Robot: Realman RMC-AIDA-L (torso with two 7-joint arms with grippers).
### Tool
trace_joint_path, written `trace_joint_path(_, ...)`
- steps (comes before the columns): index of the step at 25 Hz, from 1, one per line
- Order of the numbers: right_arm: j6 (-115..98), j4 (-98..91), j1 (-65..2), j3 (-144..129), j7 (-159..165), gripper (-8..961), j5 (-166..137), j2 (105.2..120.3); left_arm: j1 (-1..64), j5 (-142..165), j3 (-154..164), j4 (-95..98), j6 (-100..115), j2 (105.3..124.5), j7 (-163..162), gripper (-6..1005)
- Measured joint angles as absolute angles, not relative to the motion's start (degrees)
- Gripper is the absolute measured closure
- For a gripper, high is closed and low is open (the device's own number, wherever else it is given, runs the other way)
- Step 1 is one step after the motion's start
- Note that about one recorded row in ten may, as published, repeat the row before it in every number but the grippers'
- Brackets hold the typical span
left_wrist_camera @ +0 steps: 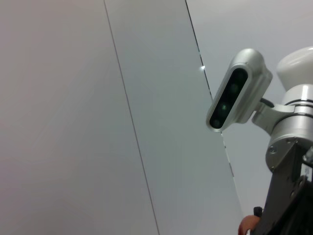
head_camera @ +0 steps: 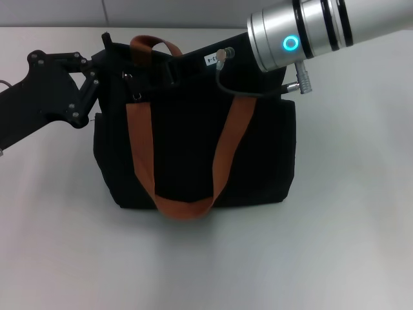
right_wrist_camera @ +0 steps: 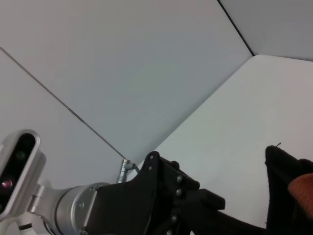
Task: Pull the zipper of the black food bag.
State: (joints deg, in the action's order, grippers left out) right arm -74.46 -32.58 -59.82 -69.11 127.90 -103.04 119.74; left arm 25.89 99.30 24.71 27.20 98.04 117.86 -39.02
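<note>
The black food bag stands upright mid-table with rust-orange strap handles. My left gripper is at the bag's top left corner and looks shut on the fabric, which is pulled up there. My right gripper lies along the bag's top edge, black against the black bag. A small silver metal piece shows near the top left; I cannot tell if it is the zipper. The right wrist view shows the left arm's black linkage reaching the bag corner.
The white table surrounds the bag. A grey wall with panel seams stands behind. The left wrist view shows the right arm's silver wrist camera. The right arm's silver link hangs over the bag's top right.
</note>
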Motion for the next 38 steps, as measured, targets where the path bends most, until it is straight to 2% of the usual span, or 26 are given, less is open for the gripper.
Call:
trace_joint_path(9,-73.26,-34.29,-59.56,-70.55,130.07,955,-102.96,119.80,25.23,99.31,24.30,27.17,99.04,117.86,-39.02,963)
trace_joint_path(29,-72.20,-51.89,-53.09,-76.86,144.42,953,-112.52,119.69,24.29,98.55,24.08,27.08,98.66,117.50,-39.57,961)
trace_joint_path(38,-73.94,-63.92,-47.61,-77.08,151.61,952,-119.66,119.59,24.25,98.42,23.53,27.34,98.51,117.29,-40.08,960)
